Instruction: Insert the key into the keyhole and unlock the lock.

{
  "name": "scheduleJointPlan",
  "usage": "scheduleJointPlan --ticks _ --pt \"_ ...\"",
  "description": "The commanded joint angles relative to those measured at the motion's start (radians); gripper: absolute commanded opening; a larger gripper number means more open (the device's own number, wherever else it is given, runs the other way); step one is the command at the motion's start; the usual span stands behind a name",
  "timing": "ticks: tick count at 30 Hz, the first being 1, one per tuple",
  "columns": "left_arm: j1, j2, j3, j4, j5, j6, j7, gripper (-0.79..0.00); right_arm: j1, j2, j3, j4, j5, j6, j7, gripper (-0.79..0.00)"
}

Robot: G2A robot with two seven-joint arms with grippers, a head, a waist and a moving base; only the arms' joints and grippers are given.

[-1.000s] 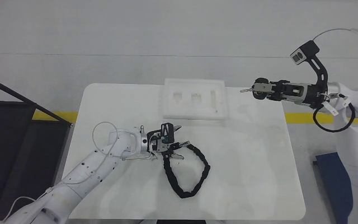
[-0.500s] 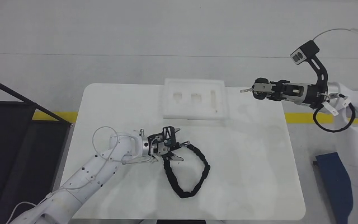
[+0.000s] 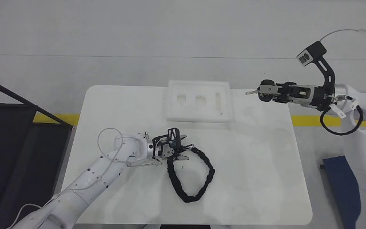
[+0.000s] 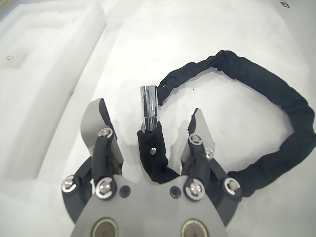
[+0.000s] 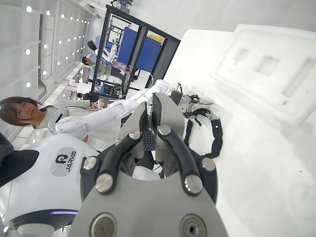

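Note:
A black fabric-sleeved chain lock (image 3: 194, 177) lies looped on the white table, left of middle. Its shiny metal cylinder (image 4: 148, 104) sticks out of one sleeve end and points away from the left wrist. My left gripper (image 4: 149, 117) is open low over the table, one finger on each side of that cylinder end, touching nothing; from above it sits at the loop's far left end. My right gripper (image 3: 251, 91) hangs high over the table's far right edge, its fingers (image 5: 158, 109) pressed on a thin piece, the key, mostly hidden.
A white foam tray (image 3: 200, 117) (image 4: 49, 13) with three recesses sits at the table's far middle, close beside the left gripper. A black frame (image 3: 23, 103) stands off the table's left side. Bare tabletop (image 3: 257, 172) spreads right of the chain.
The left gripper has turned and shifted a little right and down, onto the chain's metal end. The right arm and the chain have stayed put.

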Motion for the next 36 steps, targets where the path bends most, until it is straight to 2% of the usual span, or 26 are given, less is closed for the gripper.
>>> scheduleJointPlan --ticks 1,4,8,12,17,20,22,23,25,26,36 --pt "-0.002 -0.004 0.002 0.006 0.008 0.004 0.002 -0.219 0.000 0.000 0.000 0.000 0.000 0.000 0.000 -0.785" --pt "-0.005 -0.009 0.003 0.017 0.016 0.008 0.007 -0.243 0.000 0.000 0.000 0.000 0.000 0.000 0.000 -0.785" --pt "-0.009 -0.016 0.005 0.031 0.022 0.007 0.013 -0.394 0.000 0.000 0.000 0.000 0.000 0.000 0.000 -0.785" --pt "-0.013 -0.024 0.008 0.041 0.022 -0.002 0.014 -0.449 0.000 0.000 0.000 0.000 0.000 0.000 0.000 -0.785" --pt "-0.017 -0.033 0.012 0.055 0.022 -0.009 0.013 -0.425 0.000 0.000 0.000 0.000 0.000 0.000 0.000 -0.785" --pt "-0.020 -0.039 0.014 0.066 0.022 -0.015 0.012 -0.449 0.000 0.000 0.000 0.000 0.000 0.000 0.000 -0.785" --pt "-0.023 -0.043 0.016 0.073 0.021 -0.019 0.011 -0.542 0.000 0.000 0.000 0.000 0.000 0.000 0.000 -0.785" --pt "-0.024 -0.045 0.016 0.077 0.021 -0.020 0.010 -0.631 0.000 0.000 0.000 0.000 0.000 0.000 0.000 -0.785" --pt "-0.026 -0.048 0.017 0.083 0.019 -0.021 0.007 -0.760 0.000 0.000 0.000 0.000 0.000 0.000 0.000 -0.785" --pt "-0.026 -0.050 0.018 0.086 0.018 -0.023 0.006 -0.785 0.000 0.000 0.000 0.000 0.000 0.000 0.000 -0.785" --pt "-0.028 -0.062 -0.002 0.078 -0.016 -0.031 0.031 -0.785 0.000 0.000 0.000 0.000 0.000 0.000 0.000 -0.785"
